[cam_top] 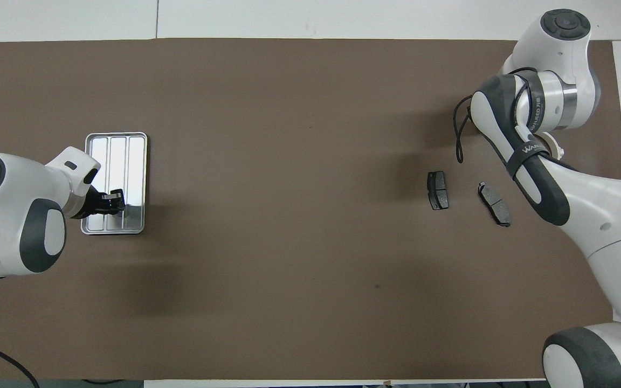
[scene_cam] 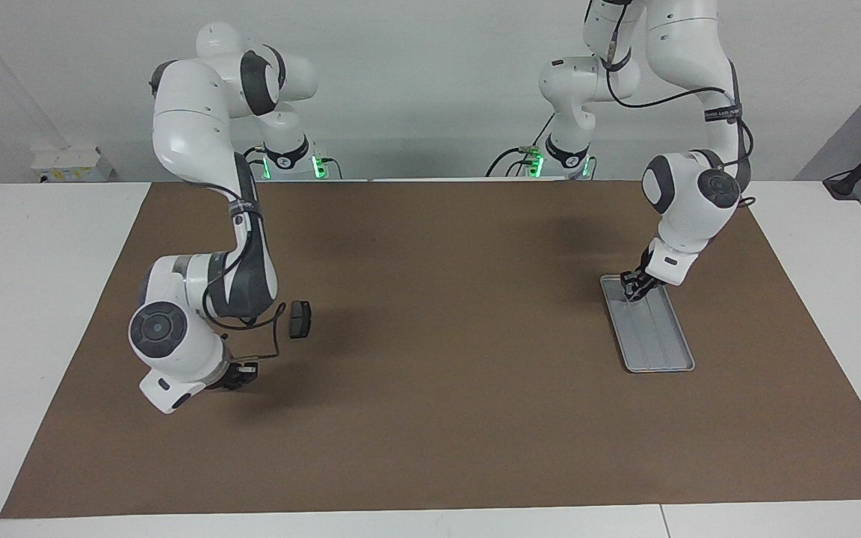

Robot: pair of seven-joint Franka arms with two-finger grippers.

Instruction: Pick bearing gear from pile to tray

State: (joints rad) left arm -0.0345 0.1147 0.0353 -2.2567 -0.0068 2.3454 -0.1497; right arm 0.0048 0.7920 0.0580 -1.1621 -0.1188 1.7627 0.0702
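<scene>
The tray [scene_cam: 651, 329] lies flat on the brown mat [scene_cam: 445, 359] that covers the worktop [scene_cam: 27, 246], toward the left arm's end. It is the landmark for what follows.

The left tool [scene_cam: 634, 287] is low over the tray's end nearer to the robots, its dark fingertips [cam_top: 118, 198] down at the ribbed floor close to the rim. Whether they are spread or pressed together cannot be told, and no gear can be made out between them (the tips are a dark cluster in both views).

Well apart from the tray, toward the right arm's end of the worktop, lie two dark grey brake pads. One brake pad [cam_top: 438, 190] sits in the open; the second brake pad [cam_top: 494, 203] lies just beside it, farther again from the tray, and is hidden by the arm in the facing view.

The right tool [scene_cam: 240, 375] hangs low over the mat about as far from the tray as the pads, off to their side away from the robots, tucked beneath its own wrist. Its state cannot be told either. The small parts under that arm are hidden.
</scene>
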